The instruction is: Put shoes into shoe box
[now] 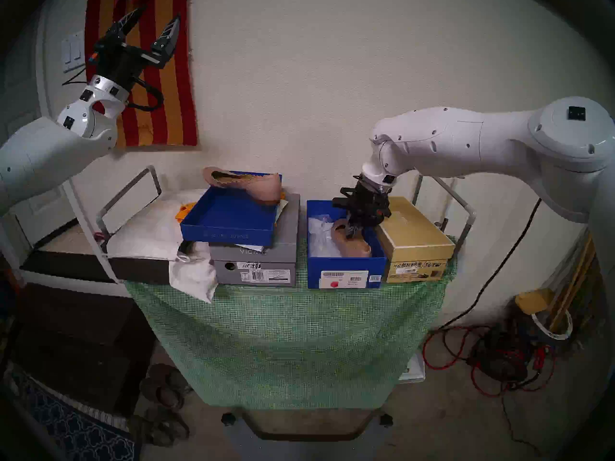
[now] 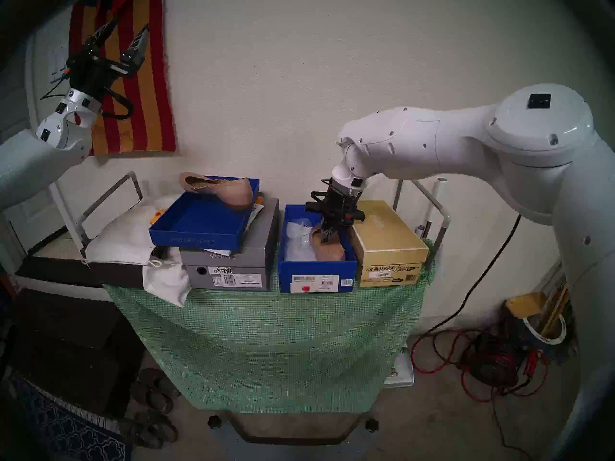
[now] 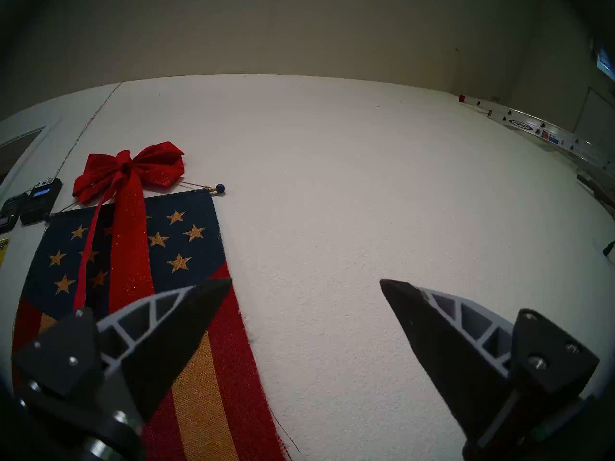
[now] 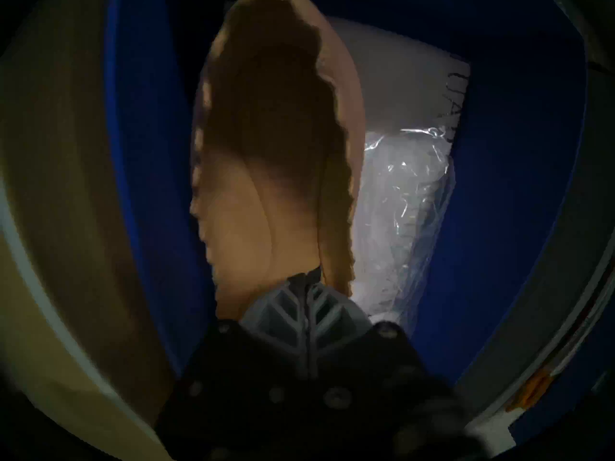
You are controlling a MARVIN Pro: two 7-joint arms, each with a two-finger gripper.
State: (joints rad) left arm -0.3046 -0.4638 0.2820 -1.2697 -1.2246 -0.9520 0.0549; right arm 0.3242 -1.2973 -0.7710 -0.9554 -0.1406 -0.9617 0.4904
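The royal-blue shoe box (image 1: pixel 346 267) (image 2: pixel 316 267) stands open on the green-covered cart, its labelled end facing me. One dusty-pink ballet flat (image 1: pixel 354 247) (image 2: pixel 331 250) sits in its right side, toe toward me. My right gripper (image 1: pixel 352 231) (image 2: pixel 327 235) reaches down into the box and is shut on this shoe's scalloped edge near the heel. The right wrist view shows the shut fingers (image 4: pixel 293 304), the shoe (image 4: pixel 266 151) and the box wall (image 4: pixel 499 184). The other flat (image 1: pixel 246 184) (image 2: pixel 219 189) lies on the blue lid tray. My left gripper (image 1: pixel 159 14) (image 2: pixel 129 24) (image 3: pixel 305 282) is open, empty, raised high.
The blue lid tray (image 1: pixel 226 230) rests on a grey VIONIC box (image 1: pixel 256 267). A tan box (image 1: pixel 416 240) touches the blue box's right side. Crumpled clear plastic (image 1: pixel 319 237) fills the box's left. A white dust bag (image 1: pixel 149 234) lies left. Worn sandals (image 1: pixel 163 383) and cables (image 1: pixel 482 360) are on the floor.
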